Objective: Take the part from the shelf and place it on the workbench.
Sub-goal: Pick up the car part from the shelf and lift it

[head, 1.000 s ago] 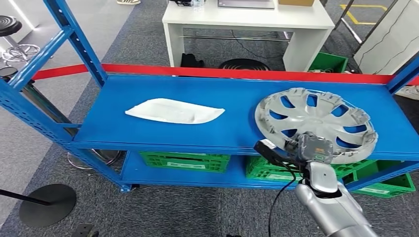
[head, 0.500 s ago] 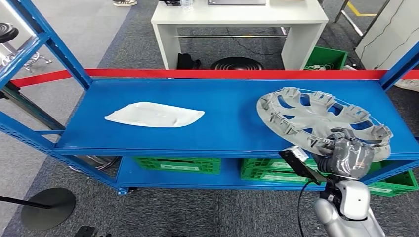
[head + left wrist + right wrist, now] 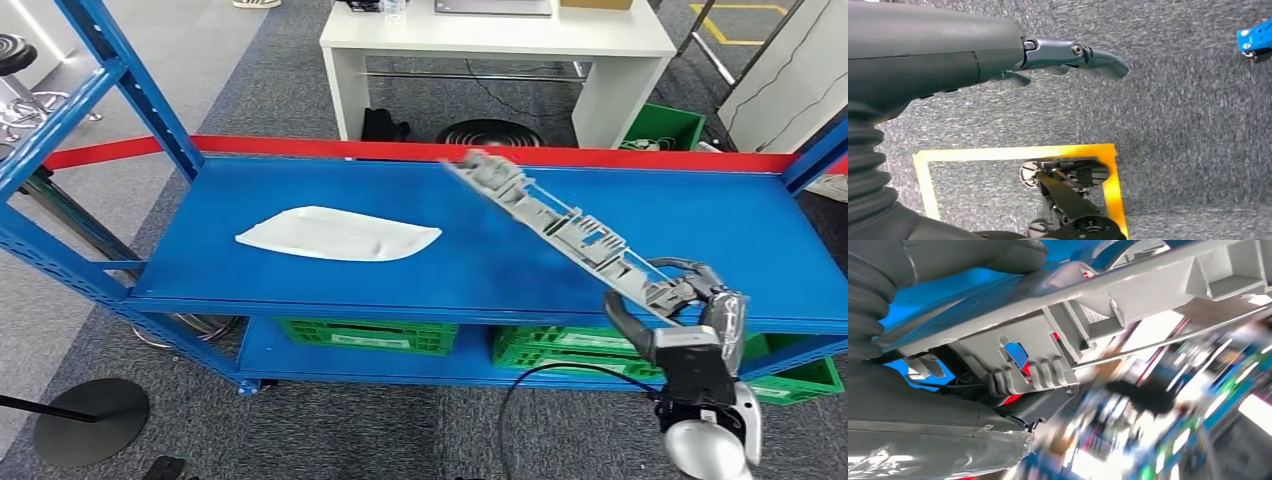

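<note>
Grey carpet is running under the blue shelf [image 3: 480, 270], and a white desk [image 3: 500, 35] is standing beyond it. On the left of the shelf top a white tray-shaped piece [image 3: 338, 233] is lying flat; it is sitting where it sat a second ago. My left hand [image 3: 1068, 55] is hanging over the carpet, fingers loosely out, holding nothing. To the right, the hubcap [image 3: 560, 225] is now tilting up steeply on edge, where a second ago it was lying almost flat on the shelf. My right hand [image 3: 690, 330] is gripping its near rim, fingers wrapped over it. I am judging that the lift off the shelf is under way, with the carry to the workbench still to come.
</note>
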